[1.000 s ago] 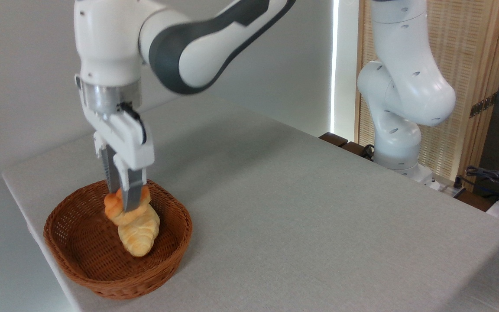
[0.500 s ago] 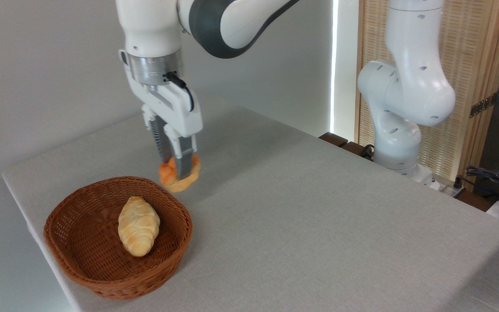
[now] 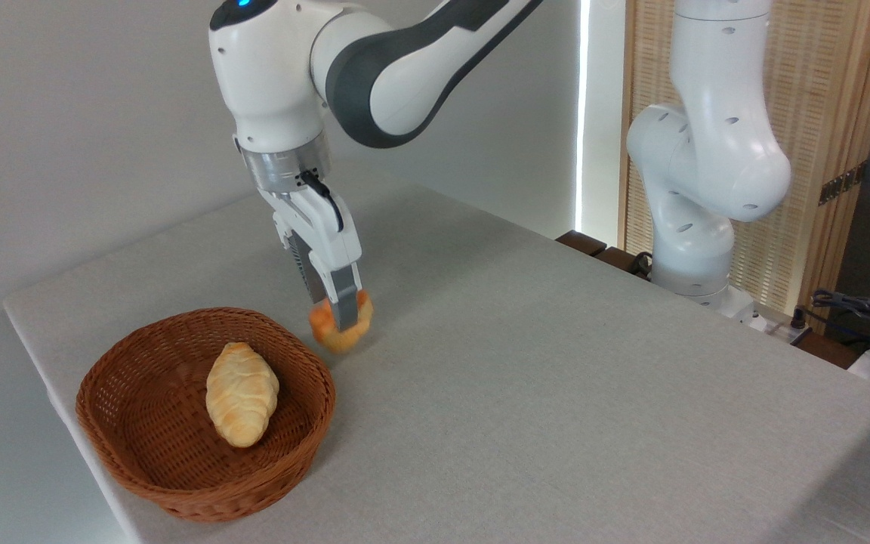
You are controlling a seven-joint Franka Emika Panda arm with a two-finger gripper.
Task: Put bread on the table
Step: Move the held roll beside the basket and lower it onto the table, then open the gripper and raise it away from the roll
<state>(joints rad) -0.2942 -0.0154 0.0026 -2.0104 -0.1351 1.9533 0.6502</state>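
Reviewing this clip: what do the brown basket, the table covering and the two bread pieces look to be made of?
The brown round basket looks like woven wicker, with open weave showing in its wall. The grey-beige table covering looks like matte woven cloth, finely textured. The pale yellow elongated loaf and the small orange bun held in the end effector have ridged, uneven surfaces, possibly foam or plastic replicas; I can't confirm.

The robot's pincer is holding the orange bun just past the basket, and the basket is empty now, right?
Not quite. The camera view shows the basket isn't empty: a pale yellow loaf lies in it. The rest is right: the pincer holds the orange bun just past the basket.
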